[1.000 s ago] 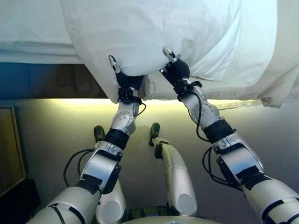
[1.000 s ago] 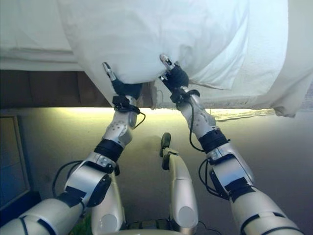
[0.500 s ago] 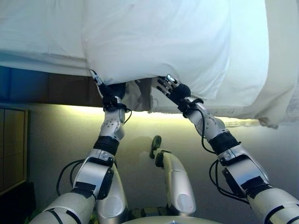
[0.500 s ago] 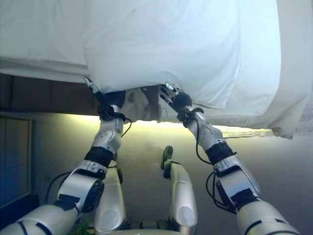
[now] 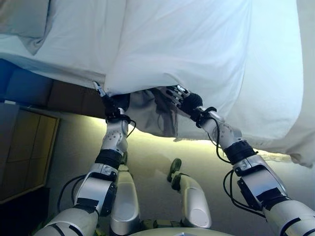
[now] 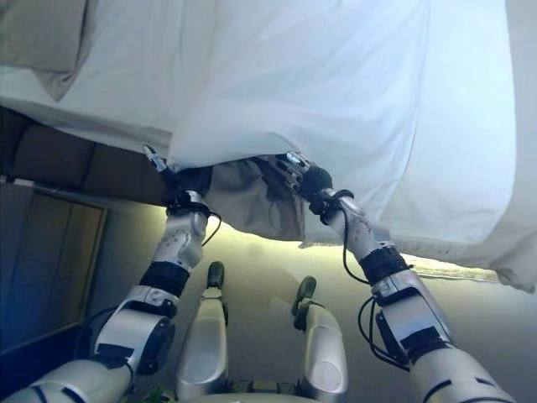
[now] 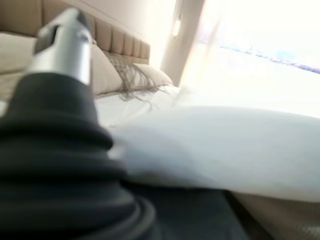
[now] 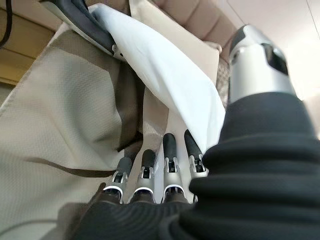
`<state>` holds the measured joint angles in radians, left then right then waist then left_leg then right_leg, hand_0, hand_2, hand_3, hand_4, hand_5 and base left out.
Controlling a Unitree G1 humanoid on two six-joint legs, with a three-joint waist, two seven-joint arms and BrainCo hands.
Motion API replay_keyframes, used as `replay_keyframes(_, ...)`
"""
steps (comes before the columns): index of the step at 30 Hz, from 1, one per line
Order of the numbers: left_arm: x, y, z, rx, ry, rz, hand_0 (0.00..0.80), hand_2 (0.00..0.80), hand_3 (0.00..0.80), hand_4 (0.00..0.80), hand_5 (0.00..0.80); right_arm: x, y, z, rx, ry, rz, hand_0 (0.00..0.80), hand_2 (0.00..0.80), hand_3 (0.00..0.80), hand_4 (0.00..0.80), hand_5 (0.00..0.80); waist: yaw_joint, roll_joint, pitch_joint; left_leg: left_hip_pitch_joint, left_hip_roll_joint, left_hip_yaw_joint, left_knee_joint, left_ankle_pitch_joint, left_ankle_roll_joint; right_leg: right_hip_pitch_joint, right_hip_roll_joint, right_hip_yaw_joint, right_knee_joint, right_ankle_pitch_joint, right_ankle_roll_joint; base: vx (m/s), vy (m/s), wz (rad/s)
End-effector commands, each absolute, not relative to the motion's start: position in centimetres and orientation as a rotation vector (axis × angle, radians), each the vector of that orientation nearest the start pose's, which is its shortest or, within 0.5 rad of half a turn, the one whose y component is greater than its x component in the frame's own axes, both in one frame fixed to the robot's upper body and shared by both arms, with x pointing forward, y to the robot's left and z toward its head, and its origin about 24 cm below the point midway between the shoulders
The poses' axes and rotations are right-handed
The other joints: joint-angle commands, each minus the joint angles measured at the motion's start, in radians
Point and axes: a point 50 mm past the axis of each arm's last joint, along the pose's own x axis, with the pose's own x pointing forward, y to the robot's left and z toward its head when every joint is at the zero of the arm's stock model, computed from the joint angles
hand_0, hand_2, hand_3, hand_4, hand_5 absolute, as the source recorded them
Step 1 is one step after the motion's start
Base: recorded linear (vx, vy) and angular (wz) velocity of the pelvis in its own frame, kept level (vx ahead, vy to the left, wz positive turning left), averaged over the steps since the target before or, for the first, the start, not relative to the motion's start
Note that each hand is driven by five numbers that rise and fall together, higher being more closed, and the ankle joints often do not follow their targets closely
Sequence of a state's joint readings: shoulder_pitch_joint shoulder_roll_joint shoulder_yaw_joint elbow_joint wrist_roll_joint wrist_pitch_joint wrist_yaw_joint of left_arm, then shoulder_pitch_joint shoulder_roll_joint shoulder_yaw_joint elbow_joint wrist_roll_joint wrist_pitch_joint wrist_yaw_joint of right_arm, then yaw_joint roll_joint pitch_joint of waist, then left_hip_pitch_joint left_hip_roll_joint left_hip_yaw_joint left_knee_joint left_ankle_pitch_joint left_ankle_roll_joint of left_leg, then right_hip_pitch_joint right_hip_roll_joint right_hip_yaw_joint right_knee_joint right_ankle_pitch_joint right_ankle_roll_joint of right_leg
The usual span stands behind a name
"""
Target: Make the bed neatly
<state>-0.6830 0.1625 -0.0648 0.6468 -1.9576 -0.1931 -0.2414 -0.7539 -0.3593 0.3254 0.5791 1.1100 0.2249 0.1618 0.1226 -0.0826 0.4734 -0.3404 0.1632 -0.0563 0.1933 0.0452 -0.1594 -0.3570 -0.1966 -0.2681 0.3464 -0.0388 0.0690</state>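
so we've got both hands up under the near edge of the white duvet (image 5: 197, 54) and it's been lifted a fair bit compared with a second ago. back then the hem sat low over our wrists, now it's raised enough that a separate beige cloth hanging beneath it shows between the two hands. the view has also swung, so part of that shift is just our head moving, not the bedding.

right hand (image 8: 155, 170): fingers run straight, dark tips pressed up against the fabric, so it's propping the duvet rather than clutching it. left hand (image 5: 114, 102): one silver finger pokes out past the hem, the rest is buried under the cloth and the wrist view doesn't help, so we honestly can't tell if it's clamped on anything.

the duvet itself lies across the mattress and hangs over the side nearest us, bunched in a thick fold where we're lifting. a pillow (image 5: 27, 22) sits up in the far left corner.

our read: we're mid-lift, getting ready to throw the edge forward and flatten it. nowhere near neat yet.
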Motion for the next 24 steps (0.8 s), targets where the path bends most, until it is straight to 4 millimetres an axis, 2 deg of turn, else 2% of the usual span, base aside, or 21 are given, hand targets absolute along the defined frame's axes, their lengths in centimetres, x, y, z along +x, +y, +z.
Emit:
replay_keyframes(1,35.9,24.2,12.7,-1.567,-0.494,0.000,0.000,0.000,0.000,0.000,0.000,37.4,-15.4,11.2,0.574,0.146,0.380,0.000,0.000,0.000,0.000,0.000,0.057,-0.026,-0.112,-0.073,-0.029,-0.028,0.014,-0.010,0.043,0.040,-0.054,-0.047,-0.067,-0.006,0.048,-0.106,0.105,0.16)
replay_keyframes(4,35.7,25.3,11.8,-1.478,-0.447,-0.002,0.000,0.000,0.000,0.000,0.000,37.6,-15.7,11.3,0.560,0.147,0.381,0.000,0.000,0.000,0.000,0.000,0.071,-0.028,-0.091,-0.092,-0.030,-0.030,0.018,-0.008,0.048,0.023,-0.060,-0.056,-0.057,-0.002,0.053,-0.113,0.112,0.10)
replay_keyframes(9,33.8,28.4,8.4,-1.362,-0.370,-0.031,0.000,0.000,0.000,0.000,0.000,38.1,-17.0,11.8,0.508,0.136,0.400,0.000,0.000,0.000,0.000,0.000,0.092,-0.010,-0.053,-0.128,-0.037,-0.019,0.049,-0.014,0.058,-0.010,-0.076,-0.063,-0.019,-0.010,0.053,-0.092,0.148,0.06)
replay_keyframes(13,32.6,30.8,7.6,-1.355,-0.375,-0.027,0.000,0.000,0.000,0.000,0.000,38.5,-18.1,12.9,0.481,0.109,0.394,0.000,0.000,0.000,0.000,0.000,0.096,0.003,-0.020,-0.181,-0.043,-0.012,0.109,-0.027,0.069,-0.065,-0.093,-0.052,0.047,-0.027,0.047,-0.085,0.167,0.11)
replay_keyframes(15,32.0,31.7,7.3,-1.369,-0.404,-0.011,0.000,0.000,0.000,0.000,0.000,38.7,-18.5,13.1,0.467,0.107,0.388,0.000,0.000,0.000,0.000,0.000,0.098,0.010,-0.009,-0.195,-0.048,-0.014,0.139,-0.059,0.070,-0.084,-0.098,-0.034,0.082,-0.058,0.053,-0.017,0.147,0.08)
replay_keyframes(20,30.9,32.3,6.7,-1.395,-0.464,-0.019,0.000,0.000,0.000,0.000,0.000,38.7,-18.8,13.3,0.437,0.109,0.380,0.000,0.000,0.000,0.000,0.000,0.109,0.020,0.018,-0.236,-0.064,-0.021,0.196,-0.085,0.080,-0.125,-0.103,-0.017,0.133,-0.079,0.048,-0.057,0.108,0.01)
replay_keyframes(24,30.8,32.2,6.8,-1.392,-0.470,-0.069,0.000,0.000,0.000,0.000,0.000,38.8,-18.8,13.0,0.405,0.147,0.380,0.000,0.000,0.000,0.000,0.000,0.118,0.014,0.025,-0.259,-0.066,-0.028,0.219,-0.093,0.085,-0.144,-0.106,-0.015,0.143,-0.073,0.048,-0.020,0.026,0.00)
